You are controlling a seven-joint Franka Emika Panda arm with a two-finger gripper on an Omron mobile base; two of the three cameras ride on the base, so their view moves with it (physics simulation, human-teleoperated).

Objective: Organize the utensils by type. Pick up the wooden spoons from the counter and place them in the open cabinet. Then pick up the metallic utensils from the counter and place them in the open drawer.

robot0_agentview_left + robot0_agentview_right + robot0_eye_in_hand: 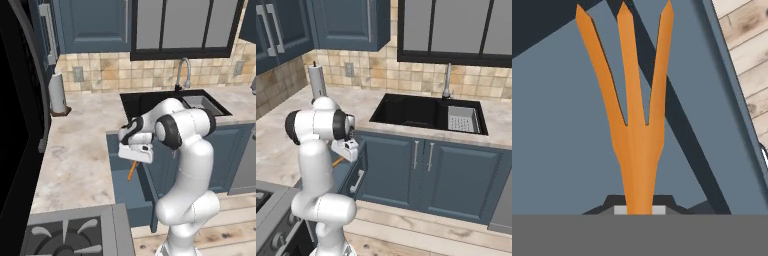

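My gripper [134,159] is shut on the handle of an orange-copper fork [132,171], one of the metallic utensils, which is held with its handle end slanting down over the open drawer [125,197]. In the hand view the fork [632,135] points away from the fingertips, its three tines spread above the drawer's blue floor [557,150]. From the right base view the gripper [346,150] and fork [338,161] sit just behind the drawer front [357,181]. The beige counter [75,150] lies left of the drawer. A dark blue wall cabinet [351,22] hangs above it. The wooden spoons are out of view.
A paper towel roll [57,92] stands at the back of the counter. The black sink [160,102] with its faucet [182,72] is to the right. A stove [70,232] sits at the near left. Wooden floor [747,50] lies beyond the drawer front.
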